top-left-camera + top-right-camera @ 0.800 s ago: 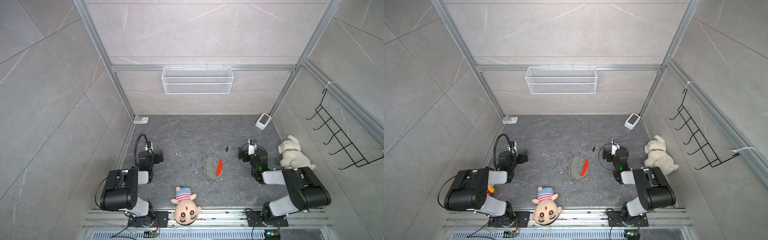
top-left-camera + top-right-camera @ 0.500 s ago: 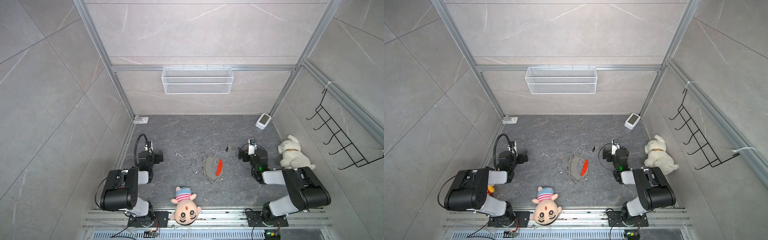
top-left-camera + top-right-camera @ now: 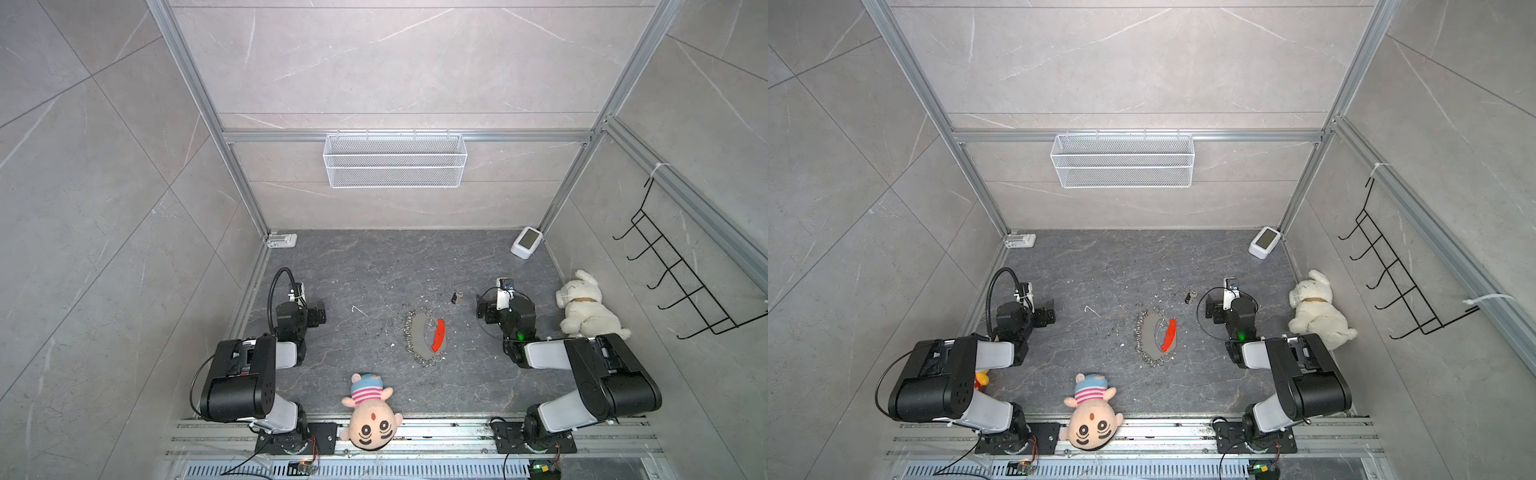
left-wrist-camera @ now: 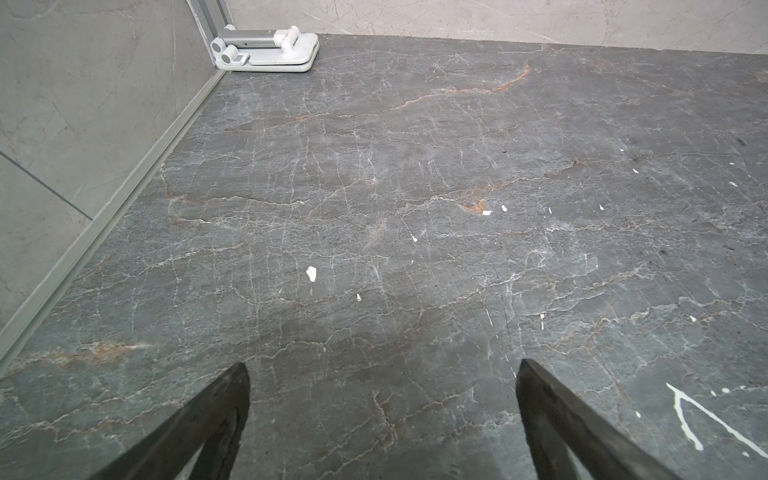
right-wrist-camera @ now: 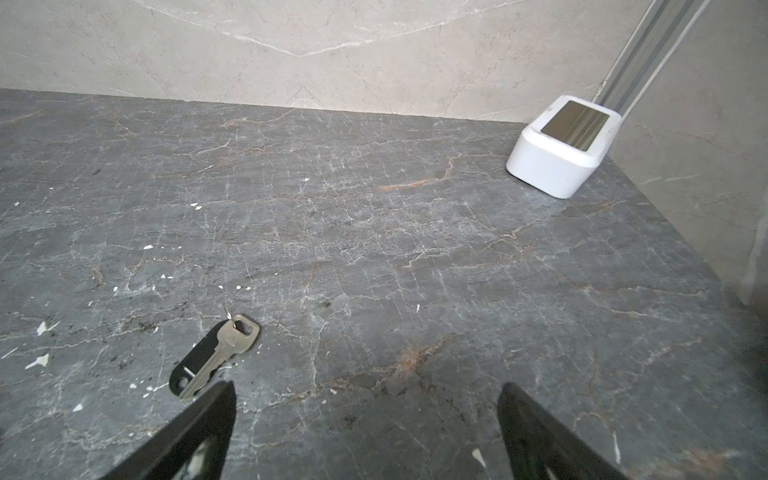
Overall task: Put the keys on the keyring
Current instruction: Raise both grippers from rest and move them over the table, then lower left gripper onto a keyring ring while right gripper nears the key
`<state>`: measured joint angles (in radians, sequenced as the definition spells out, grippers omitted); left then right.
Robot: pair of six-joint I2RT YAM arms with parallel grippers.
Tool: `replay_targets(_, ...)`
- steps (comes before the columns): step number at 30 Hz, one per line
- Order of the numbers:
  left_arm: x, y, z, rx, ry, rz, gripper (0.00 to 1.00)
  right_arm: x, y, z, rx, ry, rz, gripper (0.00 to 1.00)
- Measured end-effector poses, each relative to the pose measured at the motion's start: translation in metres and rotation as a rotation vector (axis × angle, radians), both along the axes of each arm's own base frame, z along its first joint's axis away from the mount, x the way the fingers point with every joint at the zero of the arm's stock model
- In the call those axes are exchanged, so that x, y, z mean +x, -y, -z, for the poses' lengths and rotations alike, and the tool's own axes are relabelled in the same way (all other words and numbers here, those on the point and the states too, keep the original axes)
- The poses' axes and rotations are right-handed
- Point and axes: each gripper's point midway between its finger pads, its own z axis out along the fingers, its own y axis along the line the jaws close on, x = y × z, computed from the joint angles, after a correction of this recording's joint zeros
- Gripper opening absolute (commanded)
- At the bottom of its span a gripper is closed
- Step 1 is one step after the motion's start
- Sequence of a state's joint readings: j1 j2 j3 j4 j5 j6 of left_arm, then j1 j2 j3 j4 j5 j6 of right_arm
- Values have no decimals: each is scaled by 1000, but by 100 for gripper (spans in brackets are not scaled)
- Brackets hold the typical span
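Observation:
The keys [image 3: 456, 296] [image 3: 1190, 296], a black tag with a dull metal key, lie flat on the dark stone floor. In the right wrist view the keys [image 5: 216, 357] rest just beyond one fingertip [image 5: 216, 411], outside the jaws. The keyring [image 3: 437, 335] [image 3: 1169, 335], an oval loop of small silver rings with a red segment, lies mid-floor. My right gripper [image 3: 505, 311] [image 3: 1233, 311] [image 5: 365, 390] is open and empty, to the right of the keys. My left gripper [image 3: 301, 318] [image 3: 1027, 318] [image 4: 382, 370] is open over bare floor.
A thin white bent wire [image 3: 358, 309] [image 4: 690, 415] lies left of the keyring. A white phone stand [image 3: 282, 240] and a white box [image 3: 527, 242] sit in the back corners. A plush dog [image 3: 586, 309] lies right, a doll [image 3: 372, 411] at the front edge.

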<state>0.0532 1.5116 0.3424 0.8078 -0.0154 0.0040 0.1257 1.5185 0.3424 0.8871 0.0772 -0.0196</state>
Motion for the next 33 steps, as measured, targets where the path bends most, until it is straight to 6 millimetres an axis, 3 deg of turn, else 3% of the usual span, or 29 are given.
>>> replay_targets(12, 0, 3, -2, -2, 8, 19, 100, 0, 1, 0, 0, 2, 3, 99)
replay_targets(16, -10, 20, -22, -4, 3, 89, 100, -11, 5, -10, -5, 36, 23, 99)
replay_targets(19, -4, 44, -78, 1, 32, 114, 100, -27, 11, -49, 11, 81, 60, 99)
replay_targets(23, -1, 91, -180, -44, 161, 183, 100, -31, 31, -155, 157, 194, 217, 99)
replay_targets(25, -10, 107, -206, -89, 174, 211, 100, -34, 51, -194, 274, 189, 367, 99)
replay_targets(27, -17, 113, -216, -146, 148, 212, 100, -33, 62, -214, 314, 167, 442, 99)
replay_targets(28, -18, 113, -215, -170, 130, 199, 100, -32, 63, -215, 327, 147, 455, 99)
replay_targets(30, -18, 112, -201, -234, 62, 158, 100, -30, 57, -197, 346, 76, 440, 99)
replay_targets(33, -17, 114, -171, -304, -63, 116, 100, -32, 42, -140, 353, -86, 392, 99)
